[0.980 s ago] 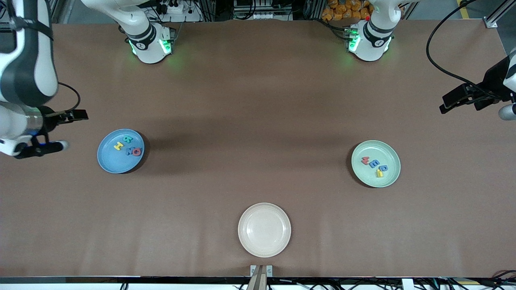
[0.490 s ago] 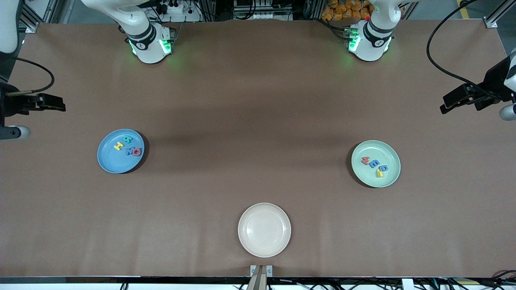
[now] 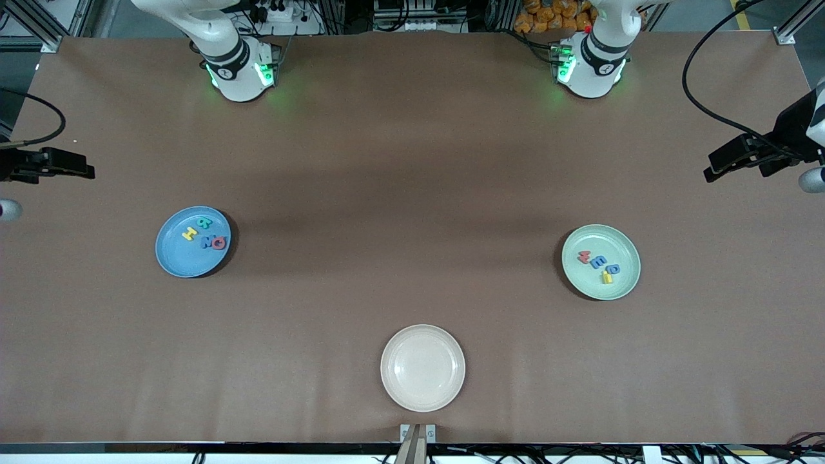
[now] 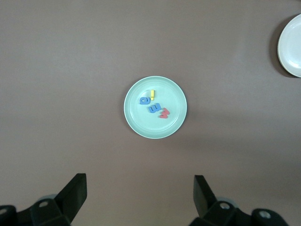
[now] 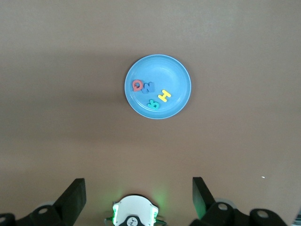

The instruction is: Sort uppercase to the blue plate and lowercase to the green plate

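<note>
- The four uppercase foam letters, yellow H (image 3: pixel 189 233), teal-green R (image 3: pixel 204 223), blue N (image 3: pixel 208 242) and red Q (image 3: pixel 219 242), all lie inside the blue plate (image 3: pixel 174 261), which sits toward the right arm's end of the table; N and Q touch
- The four lowercase letters, red m (image 3: pixel 585 257), blue m (image 3: pixel 599 263), a blue rounded a-like letter (image 3: pixel 613 269) and yellow i (image 3: pixel 606 278), lie clustered in the green plate (image 3: pixel 590 287), toward the left arm's end
- A cream plate (image 3: pixel 422 386) sits nearer the front camera, between the two, with nothing in it
- No letter lies on the brown table (image 3: pixel 412 161); by my judgement the sorting is complete
- The left gripper (image 4: pixel 140 193) hangs high over the green plate, jaws spread wide, holding nothing; the right gripper (image 5: pixel 138 194) hangs likewise over the blue plate, wide apart and empty; both arms wait at the table's ends
</note>
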